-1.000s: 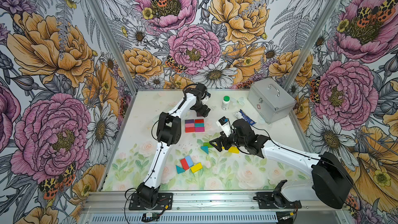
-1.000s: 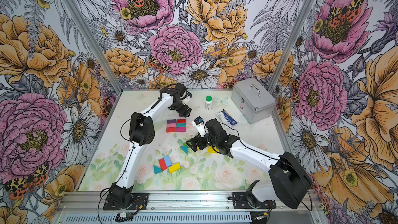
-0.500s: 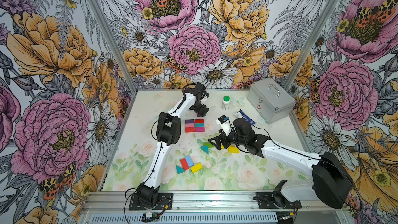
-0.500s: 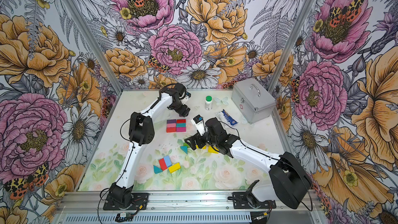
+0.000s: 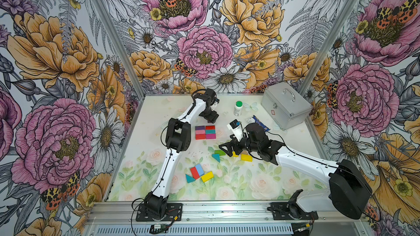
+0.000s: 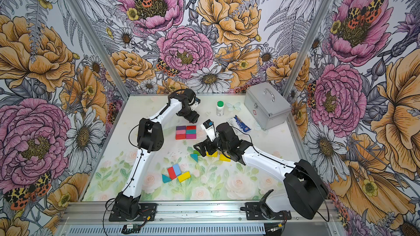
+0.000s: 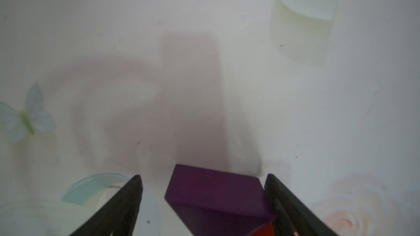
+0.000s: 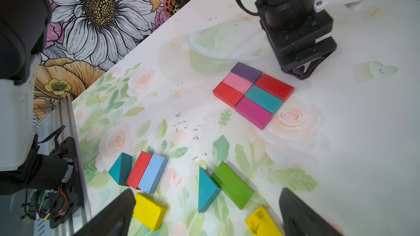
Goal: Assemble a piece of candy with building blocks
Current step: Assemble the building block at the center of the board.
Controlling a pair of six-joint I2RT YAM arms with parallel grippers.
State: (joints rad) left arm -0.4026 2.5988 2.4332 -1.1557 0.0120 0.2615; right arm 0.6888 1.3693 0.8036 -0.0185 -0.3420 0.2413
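On the left, four loose building blocks (image 5: 198,174) lie together on the counter (image 5: 136,178): a teal triangle (image 5: 189,178), a red block (image 5: 194,172), a light blue block (image 5: 199,169) and a yellow block (image 5: 207,176). Just behind them, six blocks already sit tight in a flat rectangle (image 5: 205,132); I think this is the middle of the candy. My left jaws stand spread around its purple block (image 7: 216,196), and I see a gap, so they are not pinching it. To the right, my right jaws hang wide open over a green block (image 8: 231,185), a second teal triangle (image 8: 206,191) and a yellow piece (image 8: 261,222). The two pointy ends are not built yet, so I guess about half is left.
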